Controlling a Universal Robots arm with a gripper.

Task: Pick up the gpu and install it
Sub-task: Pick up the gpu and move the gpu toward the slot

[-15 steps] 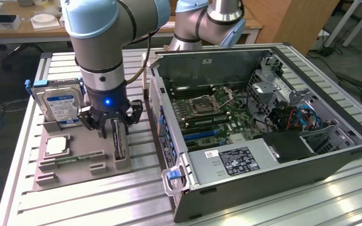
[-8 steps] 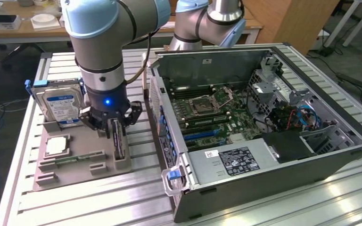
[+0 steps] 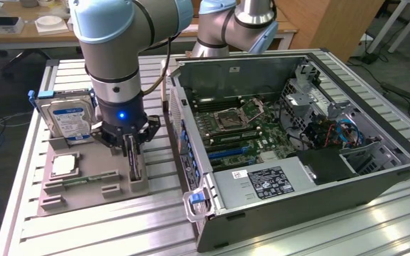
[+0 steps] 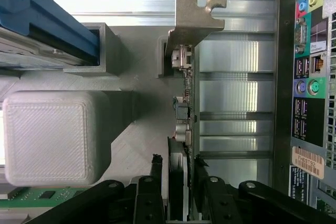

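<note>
The task is at its very beginning: the gpu (image 3: 134, 169) stands on edge in its slot of the grey fixture tray (image 3: 84, 194), directly beneath the gripper (image 3: 132, 152), and nothing has been lifted or installed yet. In the wrist view the gripper (image 4: 178, 169) straddles the card, one finger on either side, with the black cooler and the green board of the gpu (image 4: 187, 103) running away from it to the silver end bracket (image 4: 193, 17) at the far end. The fingers (image 4: 156, 167) have just clamped on the card. The rest remains to be done: lifting, carrying across and seating the card.

The tray holds other parts. The hard drive (image 3: 68, 118) stands upright in a cradle just beside the gripper, on the side away from the computer case (image 3: 376, 176). Further out on that same side, a processor (image 3: 62, 166) lies flat in a square pocket. A narrow memory stick (image 3: 84, 180) lies in a long groove near it.

The case sits close on the gripper's other side, with its side panel off. Inside are the motherboard (image 3: 251, 133), a blue expansion slot (image 3: 226, 153) with no card in it, the power supply (image 3: 262, 181) along the near wall and a bundle of cables by the drive bays. The case's rear port panel (image 4: 307, 77) is close alongside the gpu in the wrist view.
</note>
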